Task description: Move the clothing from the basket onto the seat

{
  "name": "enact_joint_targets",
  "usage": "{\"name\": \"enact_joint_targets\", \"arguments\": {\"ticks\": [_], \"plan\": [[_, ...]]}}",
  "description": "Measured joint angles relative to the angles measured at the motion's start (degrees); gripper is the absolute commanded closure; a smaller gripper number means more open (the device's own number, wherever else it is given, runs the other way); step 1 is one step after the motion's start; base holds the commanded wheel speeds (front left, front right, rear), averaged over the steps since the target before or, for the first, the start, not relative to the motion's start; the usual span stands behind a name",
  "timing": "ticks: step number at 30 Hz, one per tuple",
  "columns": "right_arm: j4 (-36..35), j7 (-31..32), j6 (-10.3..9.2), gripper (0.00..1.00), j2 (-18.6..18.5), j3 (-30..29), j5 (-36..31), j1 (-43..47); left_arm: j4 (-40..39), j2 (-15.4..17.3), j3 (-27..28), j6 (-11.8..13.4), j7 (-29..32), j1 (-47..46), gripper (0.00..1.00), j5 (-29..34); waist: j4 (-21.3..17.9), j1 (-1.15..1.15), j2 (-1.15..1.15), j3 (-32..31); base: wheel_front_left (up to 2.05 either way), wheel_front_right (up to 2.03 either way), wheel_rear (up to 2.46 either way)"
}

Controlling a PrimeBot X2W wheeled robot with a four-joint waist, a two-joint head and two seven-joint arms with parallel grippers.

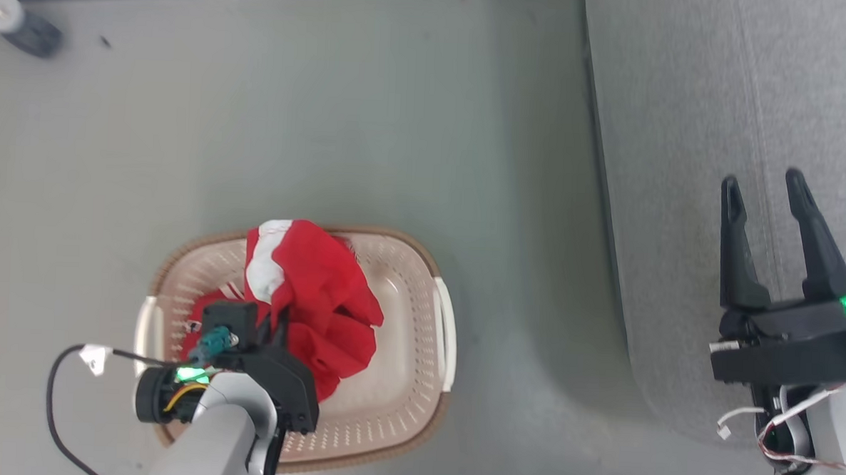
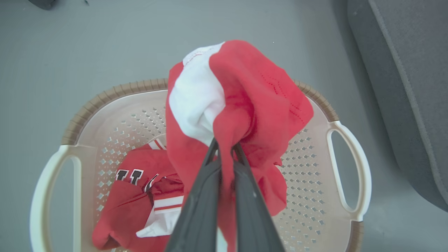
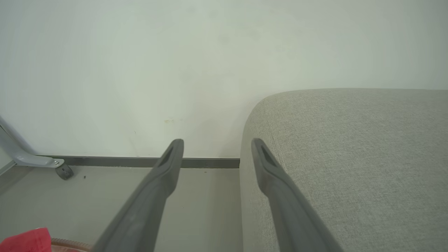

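Above the basket the left gripper is clenched on red clothing; the right gripper stands wide open over the seat, holding nothing.

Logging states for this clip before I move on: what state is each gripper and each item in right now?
left gripper: fingers shut on the lifted garment.
right gripper: fingers open, holding nothing, above the seat.
lifted garment: bunched, hanging from the left gripper over the basket.
second garment: crumpled, lying in the basket.
basket: upright on the floor.
seat: no clothing on the part in view.
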Motion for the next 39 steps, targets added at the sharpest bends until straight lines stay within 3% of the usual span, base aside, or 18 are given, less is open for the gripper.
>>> {"name": "enact_joint_targets", "arguments": {"ticks": [9,20,39], "plan": [[2.1,0.0,0.0,0.0,-0.5,-1.4,0.0,5.0,-4.4,0.0,-1.5,-0.4,-1.2,2.3,1.0,-0.8,3.0,0.0,0.0,-7.5,0.0,0.0,0.0],[3.9,0.0,-0.16,0.0,0.7,-1.4,0.0,11.5,-10.9,0.0,1.2,-0.4,-1.5,6.3,1.0,-0.5,6.0,0.0,-0.01,-17.1,0.0,0.0,0.0],[3.5,0.0,-0.58,0.0,3.2,1.0,0.0,22.2,-31.3,2.8,4.3,1.1,-1.5,17.2,1.0,5.2,7.4,0.0,0.0,-31.4,0.0,0.0,0.0]]}}
